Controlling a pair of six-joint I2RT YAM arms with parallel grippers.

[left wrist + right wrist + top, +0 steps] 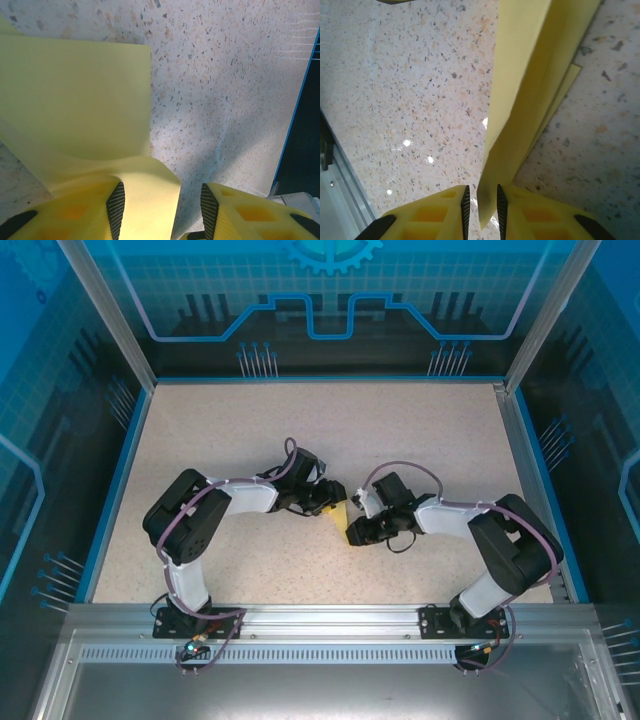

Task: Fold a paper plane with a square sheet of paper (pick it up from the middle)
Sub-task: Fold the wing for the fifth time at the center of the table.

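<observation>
Right gripper (481, 204) is part open around the paper's edge, not yet pinching it; left gripper (162, 207), against the paper, gapes unclamped (perhaps readying a grip).

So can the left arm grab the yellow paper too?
Probably yes. A flap of the yellow paper curls right inside the open left gripper, and nothing looks to be in the way. The right gripper is still part open around the same paper.
</observation>
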